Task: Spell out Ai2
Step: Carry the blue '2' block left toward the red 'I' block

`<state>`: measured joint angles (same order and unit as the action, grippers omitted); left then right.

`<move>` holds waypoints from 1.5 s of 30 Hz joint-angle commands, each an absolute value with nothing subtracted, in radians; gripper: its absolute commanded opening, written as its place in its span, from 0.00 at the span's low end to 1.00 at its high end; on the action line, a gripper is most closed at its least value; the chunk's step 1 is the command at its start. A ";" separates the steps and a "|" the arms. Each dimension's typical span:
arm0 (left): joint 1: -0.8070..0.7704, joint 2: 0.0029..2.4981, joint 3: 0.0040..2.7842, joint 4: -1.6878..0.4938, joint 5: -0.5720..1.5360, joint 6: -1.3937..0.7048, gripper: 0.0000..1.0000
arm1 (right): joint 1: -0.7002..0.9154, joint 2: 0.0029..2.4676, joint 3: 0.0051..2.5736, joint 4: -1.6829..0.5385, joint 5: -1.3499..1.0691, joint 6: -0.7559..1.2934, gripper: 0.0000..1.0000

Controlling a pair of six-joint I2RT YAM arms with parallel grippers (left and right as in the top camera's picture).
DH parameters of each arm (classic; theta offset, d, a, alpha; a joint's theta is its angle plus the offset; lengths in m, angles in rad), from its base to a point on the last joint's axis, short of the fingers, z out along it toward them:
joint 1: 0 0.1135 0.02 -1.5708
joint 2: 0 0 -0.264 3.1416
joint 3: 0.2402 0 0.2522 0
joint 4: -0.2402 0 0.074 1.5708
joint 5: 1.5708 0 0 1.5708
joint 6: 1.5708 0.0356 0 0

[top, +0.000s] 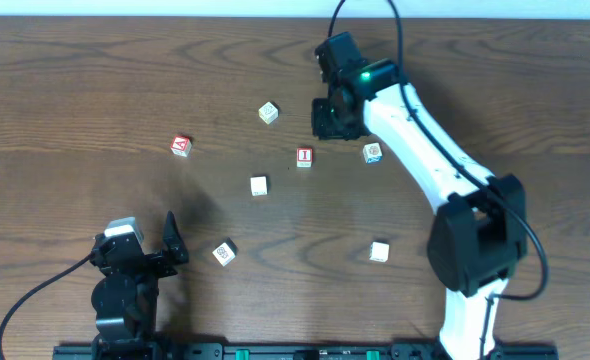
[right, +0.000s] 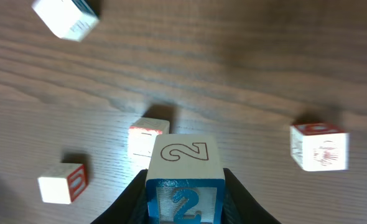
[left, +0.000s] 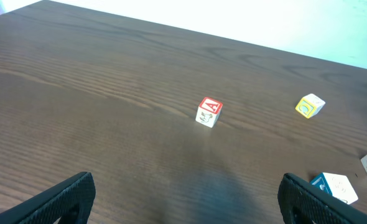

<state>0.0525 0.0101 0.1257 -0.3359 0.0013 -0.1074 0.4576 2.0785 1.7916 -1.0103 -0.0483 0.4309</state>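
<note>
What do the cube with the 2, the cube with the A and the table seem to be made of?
2 cube: likely painted wood; pale matte top with an outlined digit, blue-edged front face.
A cube: probably the same; matte, red top face, pale side with a printed drawing.
Table: dark brown wood or wood-look laminate; long grain lines, slight sheen.

On the dark wooden surface (top: 75, 80), the red-faced A cube (top: 180, 146) lies well left of the white I cube (top: 304, 156), a pale cream cube (top: 259, 185) between them, slightly forward, the blue 2 cube (right: 185, 180) in the right pincer (right: 185, 199) beyond the white I cube.
</note>
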 commanded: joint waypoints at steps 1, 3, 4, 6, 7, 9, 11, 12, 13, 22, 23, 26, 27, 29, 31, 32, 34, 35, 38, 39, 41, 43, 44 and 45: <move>0.057 0.004 0.104 -0.344 0.012 -0.102 0.95 | 0.472 2.125 1.782 -1.018 -0.060 0.456 0.01; 0.057 0.004 0.104 -0.343 0.012 -0.102 0.95 | 0.472 2.142 1.782 -1.018 -0.060 0.456 0.01; 0.057 0.004 0.104 -0.343 0.012 -0.102 0.95 | 0.472 2.146 1.782 -1.018 -0.059 0.456 0.01; 0.057 0.004 0.104 -0.343 0.012 -0.102 0.95 | 0.471 2.153 1.782 -1.021 -0.049 0.456 0.01; 0.057 0.004 0.104 -0.343 0.012 -0.102 0.95 | 0.471 2.154 1.782 -1.023 -0.044 0.456 0.01; 0.057 0.004 0.104 -0.343 0.012 -0.102 0.95 | 0.470 2.163 1.782 -1.031 -0.028 0.455 0.01; 0.057 0.004 0.104 -0.344 0.012 -0.102 0.95 | 0.470 2.175 1.779 -1.036 -0.022 0.448 0.01; 0.057 0.004 0.104 -0.343 0.012 -0.102 0.95 | 0.470 2.183 1.779 -1.037 -0.022 0.448 0.01; 0.057 0.004 0.104 -0.344 0.012 -0.102 0.95 | 0.470 2.193 1.779 -1.037 -0.023 0.448 0.01; 0.057 0.004 0.104 -0.343 0.012 -0.102 0.95 | 0.459 2.254 1.779 -1.028 -0.023 0.447 0.01; 0.057 0.004 0.104 -0.344 0.012 -0.102 0.95 | 0.456 2.260 1.779 -1.026 -0.023 0.447 0.01; 0.057 0.004 0.104 -0.343 0.012 -0.102 0.95 | 0.452 2.270 1.779 -1.020 -0.023 0.447 0.01; 0.057 0.004 0.104 -0.343 0.012 -0.102 0.95 | 0.452 2.271 1.779 -1.015 -0.023 0.447 0.01; 0.057 0.004 0.104 -0.343 0.012 -0.102 0.95 | 0.452 2.272 1.779 -1.007 -0.023 0.443 0.01; 0.057 0.004 0.104 -0.344 0.012 -0.102 0.95 | 0.452 2.272 1.779 -1.000 -0.022 0.440 0.01; 0.057 0.004 0.104 -0.343 0.012 -0.102 0.95 | 0.452 2.273 1.779 -0.999 -0.022 0.440 0.01; 0.057 0.004 0.104 -0.343 0.012 -0.102 0.95 | 0.452 2.275 1.779 -0.998 -0.006 0.440 0.01; 0.057 0.004 0.104 -0.343 0.012 -0.102 0.95 | 0.452 2.275 1.779 -0.998 0.002 0.440 0.01; 0.057 0.004 0.104 -0.343 0.012 -0.102 0.95 | 0.452 2.275 1.779 -0.998 0.015 0.440 0.01; 0.057 0.004 0.104 -0.343 0.012 -0.102 0.95 | 0.452 2.275 1.779 -0.998 0.015 0.440 0.01; 0.057 0.004 0.104 -0.343 0.012 -0.102 0.95 | 0.452 2.276 1.779 -0.998 0.015 0.440 0.01; 0.057 0.004 0.104 -0.343 0.012 -0.102 0.95 | 0.452 2.276 1.779 -0.999 0.015 0.440 0.01; 0.057 0.004 0.104 -0.343 0.012 -0.102 0.95 | 0.452 2.276 1.779 -0.999 0.015 0.440 0.01; 0.057 0.004 0.104 -0.344 0.012 -0.102 0.95 | 0.452 2.276 1.778 -0.999 0.015 0.440 0.01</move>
